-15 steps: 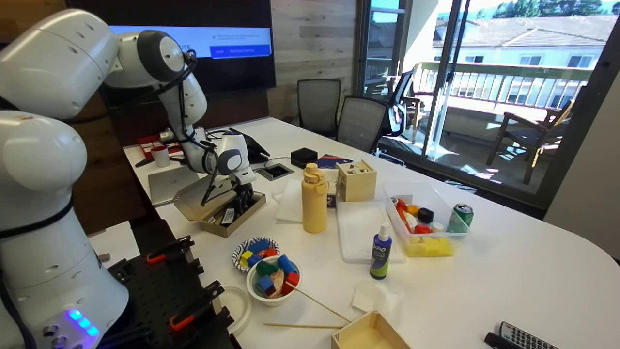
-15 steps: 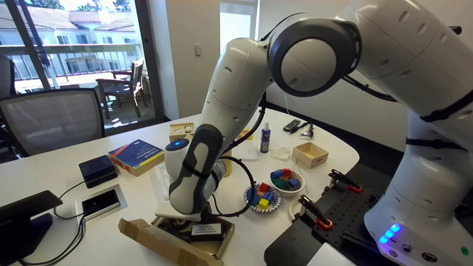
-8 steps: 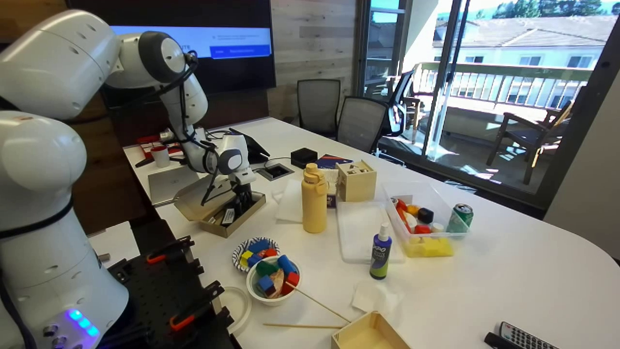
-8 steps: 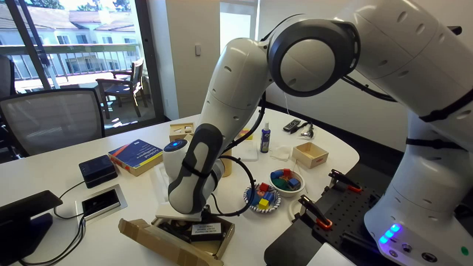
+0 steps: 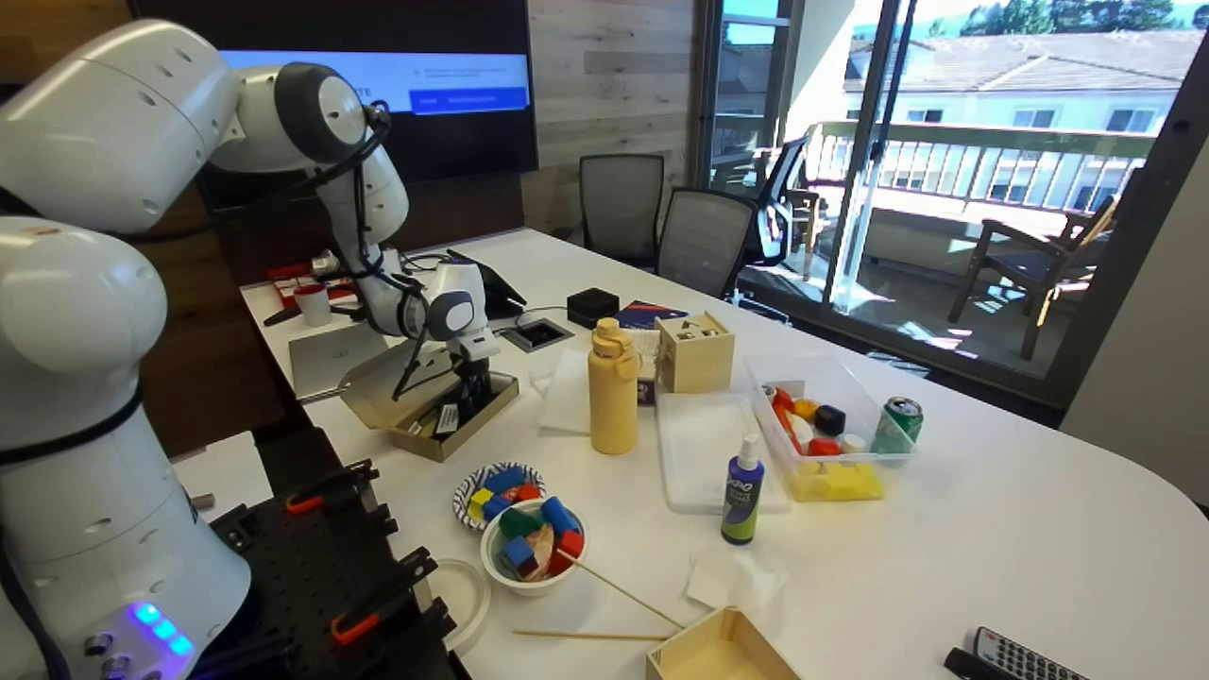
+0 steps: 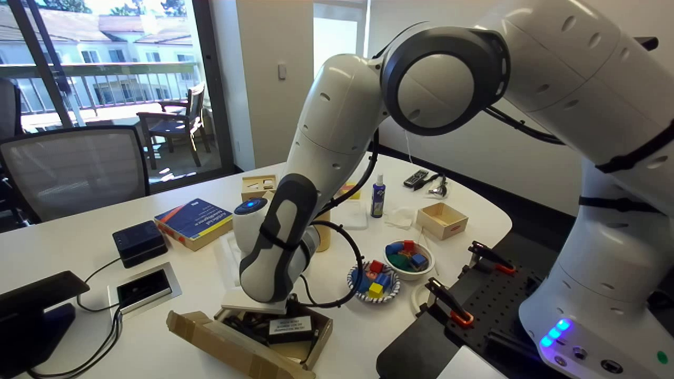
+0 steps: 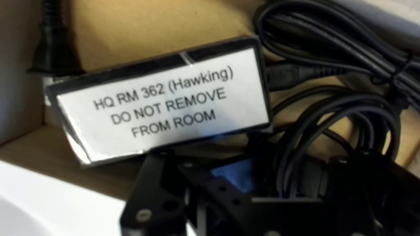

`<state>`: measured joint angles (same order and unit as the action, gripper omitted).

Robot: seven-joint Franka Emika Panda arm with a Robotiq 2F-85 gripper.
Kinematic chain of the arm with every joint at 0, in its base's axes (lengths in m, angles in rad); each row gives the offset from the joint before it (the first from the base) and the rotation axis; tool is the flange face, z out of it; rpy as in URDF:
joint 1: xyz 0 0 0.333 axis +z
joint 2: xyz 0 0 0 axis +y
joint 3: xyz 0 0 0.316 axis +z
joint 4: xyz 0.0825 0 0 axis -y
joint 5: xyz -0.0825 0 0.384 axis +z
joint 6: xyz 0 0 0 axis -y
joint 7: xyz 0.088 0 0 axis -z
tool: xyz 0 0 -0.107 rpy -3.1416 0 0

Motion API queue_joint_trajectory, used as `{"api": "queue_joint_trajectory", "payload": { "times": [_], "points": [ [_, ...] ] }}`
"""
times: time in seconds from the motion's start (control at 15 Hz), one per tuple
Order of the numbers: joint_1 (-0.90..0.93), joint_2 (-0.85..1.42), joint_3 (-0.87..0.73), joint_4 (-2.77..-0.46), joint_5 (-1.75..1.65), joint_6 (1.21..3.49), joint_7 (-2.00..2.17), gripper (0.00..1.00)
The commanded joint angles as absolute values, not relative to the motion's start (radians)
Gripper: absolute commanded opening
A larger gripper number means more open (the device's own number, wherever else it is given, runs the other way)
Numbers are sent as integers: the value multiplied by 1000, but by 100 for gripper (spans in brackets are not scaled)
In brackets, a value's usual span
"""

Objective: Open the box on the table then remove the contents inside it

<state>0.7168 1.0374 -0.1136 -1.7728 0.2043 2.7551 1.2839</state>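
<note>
The brown cardboard box [image 5: 416, 446] lies on the white table [image 5: 945, 567], its flap lid [image 6: 237, 347] swung up and back. Inside it, in the wrist view, lie a black power adapter [image 7: 167, 105] with a white label and coiled black cables [image 7: 331, 98]. My gripper [image 7: 288, 167] points down into the box, beside the adapter. Its fingers are drawn together, and strands of the cable loop run between them; the dark tips blur into the cables. In an exterior view the gripper [image 5: 475, 382] stands inside the box walls. The arm hides most of it from the opposite side.
A yellow bottle [image 5: 614, 401], a bowl of blocks [image 5: 534, 562] and a patterned bowl [image 5: 496, 496] stand near the box. A laptop [image 5: 331, 354] lies behind the lid. Farther off are a wooden box [image 5: 697, 354], a clear tub [image 5: 831, 416] and a spray bottle [image 5: 743, 501].
The gripper's fingers have come together among the cables. The box and the adapter have shifted very slightly in an exterior view, and the arm has moved only a little.
</note>
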Motion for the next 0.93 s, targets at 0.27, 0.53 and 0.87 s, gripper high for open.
{"api": "queue_joint_trajectory", "payload": {
  "times": [0.27,0.53,0.87],
  "points": [
    [631,885,-18,-1816,154,2788,1176,0],
    [578,767,58,-1850,149,2773,1061,0],
    [537,606,96,-1918,151,2791,970,0]
  ]
}}
